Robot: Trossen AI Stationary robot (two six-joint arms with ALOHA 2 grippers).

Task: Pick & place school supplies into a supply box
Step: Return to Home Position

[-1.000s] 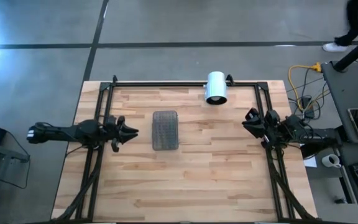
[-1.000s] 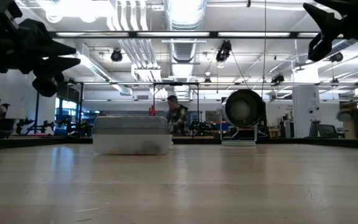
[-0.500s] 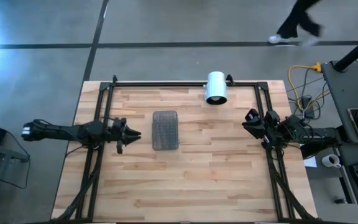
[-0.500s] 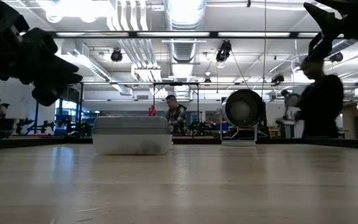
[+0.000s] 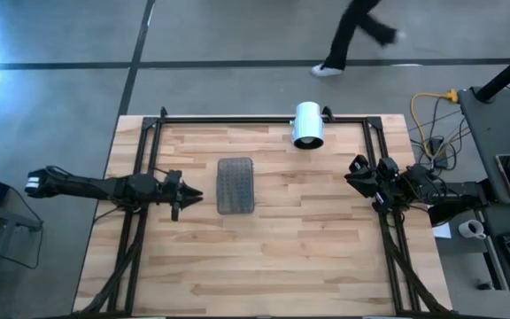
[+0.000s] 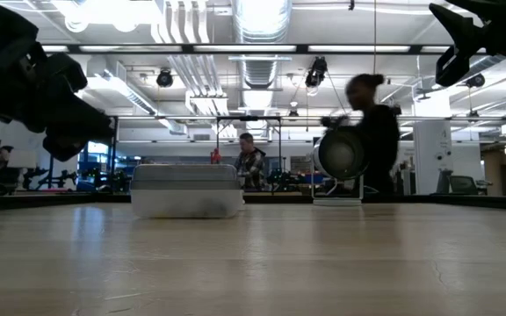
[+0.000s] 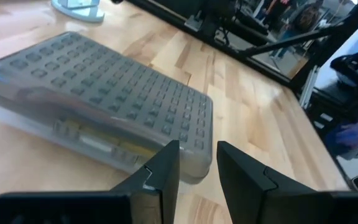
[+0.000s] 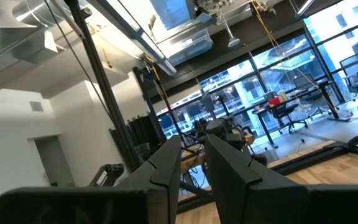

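1. High view: my left gripper [image 5: 187, 194] hovers just beside the closed grey pencil case [image 5: 235, 185] on the wooden table [image 5: 308, 257], fingers slightly parted, holding nothing.
2. My right gripper [image 5: 354, 175] waits near the table's right edge, fingers narrowly apart, empty.

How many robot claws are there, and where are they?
2. The left claw hovers just beside the closed grey supply box, holding nothing. The right claw waits raised at the table's right edge, away from the box.
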